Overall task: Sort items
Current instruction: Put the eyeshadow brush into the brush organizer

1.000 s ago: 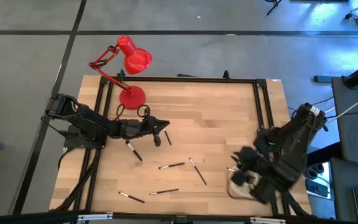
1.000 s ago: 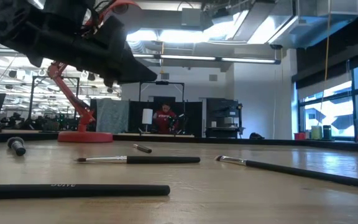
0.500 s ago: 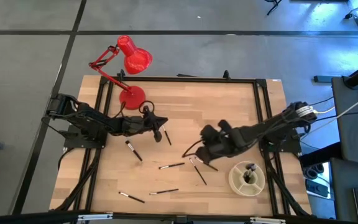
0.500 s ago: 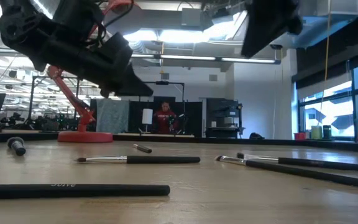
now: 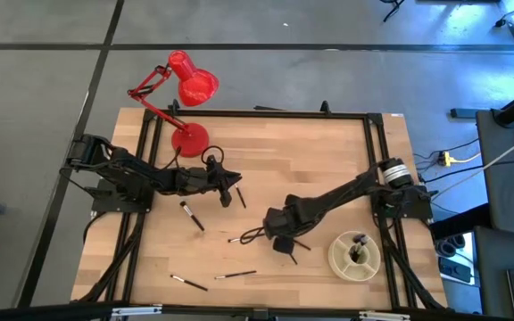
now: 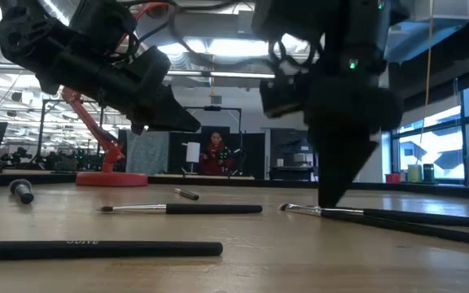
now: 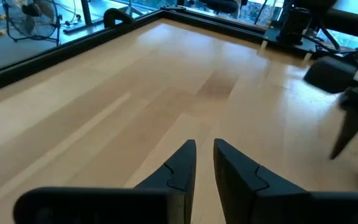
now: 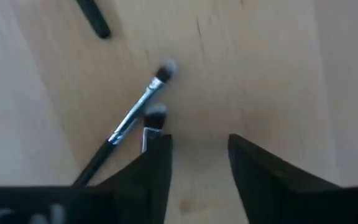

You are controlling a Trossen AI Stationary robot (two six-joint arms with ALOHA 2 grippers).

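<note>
High view: from above, straight down on the whole wooden surface (image 5: 310,152), both arms and the red lamp (image 5: 188,85) inside the frame. Low view: at surface height, level across the wood into the room behind, brushes very near the lens. Left wrist view: forward past two dark fingers (image 7: 185,163), over bare wood toward the far edge. Right wrist view: close above the wood, down on two brush tips. Shared by high and low: the lamp and the scattered brushes.
</note>
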